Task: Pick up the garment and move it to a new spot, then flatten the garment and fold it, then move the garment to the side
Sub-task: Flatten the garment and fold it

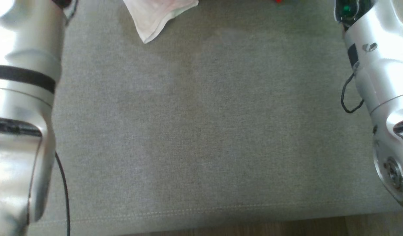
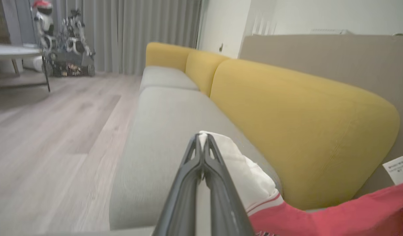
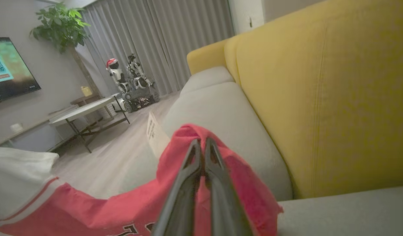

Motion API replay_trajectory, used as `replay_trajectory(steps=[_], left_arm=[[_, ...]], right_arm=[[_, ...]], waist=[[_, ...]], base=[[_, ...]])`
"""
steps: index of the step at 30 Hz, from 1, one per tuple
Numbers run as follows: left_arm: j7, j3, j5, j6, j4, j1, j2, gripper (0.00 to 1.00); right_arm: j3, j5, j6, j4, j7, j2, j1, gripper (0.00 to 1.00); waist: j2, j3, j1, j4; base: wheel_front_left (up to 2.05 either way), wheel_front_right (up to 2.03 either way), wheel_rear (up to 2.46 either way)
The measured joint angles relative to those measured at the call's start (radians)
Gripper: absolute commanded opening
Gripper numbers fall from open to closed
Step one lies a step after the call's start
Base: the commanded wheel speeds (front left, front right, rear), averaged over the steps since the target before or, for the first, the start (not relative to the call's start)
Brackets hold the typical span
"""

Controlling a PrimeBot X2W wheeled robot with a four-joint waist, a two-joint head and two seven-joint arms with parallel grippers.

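Item: red-and-white fabric garment [image 3: 129, 209] with dark lettering, held between both grippers above the grey woven sofa seat [image 1: 204, 131], in front of the mustard-yellow back cushions [image 2: 296, 124]. Left gripper [image 2: 202, 136]: fingers pressed together on a fold of the garment's white part, which was edged with a thin red stripe where it met the red body. Right gripper [image 3: 201, 142]: fingers closed on a bunched ridge of the red cloth, which draped down on both sides of them. A white printed label [image 3: 154, 131] stood up just beside that ridge. In the head view, a pale corner of the garment hung at the top edge over the seat; whether it touched the cushion could not be told. Silver left forearm [image 1: 21, 114] and silver right forearm [image 1: 381, 91] framed the seat on either side. Surroundings: pale wood-plank floor [image 2: 50, 131], grey pleated curtains [image 2: 139, 32], two small white robot figures on a wheeled base [image 3: 132, 82], a wall screen [image 3: 8, 68], a leafy green plant [image 3: 59, 26].
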State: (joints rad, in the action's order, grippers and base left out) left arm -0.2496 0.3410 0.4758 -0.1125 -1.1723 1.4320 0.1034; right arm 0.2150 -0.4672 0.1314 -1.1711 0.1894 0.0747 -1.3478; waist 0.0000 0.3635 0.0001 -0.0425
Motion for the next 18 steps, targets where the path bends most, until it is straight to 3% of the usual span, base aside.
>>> replay_trajectory(steps=[10,14,18], left_arm=[[0.0,0.003,0.037,-0.012,-0.075,-0.039,-0.007,0.0],[-0.006,-0.021,0.067,-0.012,-0.008,-0.107,0.001,0.0],[-0.006,-0.032,0.078,-0.018,0.103,-0.27,0.013,0.0]], right_arm=[[0.148,-0.036,0.0,-0.048,0.015,0.0,-0.013,0.0],[0.19,-0.081,0.0,-0.015,0.037,0.0,0.02,0.0],[0.224,-0.135,0.0,0.028,0.05,0.007,0.155,0.0]], waist=[[0.0,0.035,0.0,0.017],[0.0,0.007,0.0,0.015],[0.0,-0.034,-0.0001,0.019]], base=[[0.0,0.0,0.0],[0.0,0.0,0.0],[0.0,0.0,0.0]])
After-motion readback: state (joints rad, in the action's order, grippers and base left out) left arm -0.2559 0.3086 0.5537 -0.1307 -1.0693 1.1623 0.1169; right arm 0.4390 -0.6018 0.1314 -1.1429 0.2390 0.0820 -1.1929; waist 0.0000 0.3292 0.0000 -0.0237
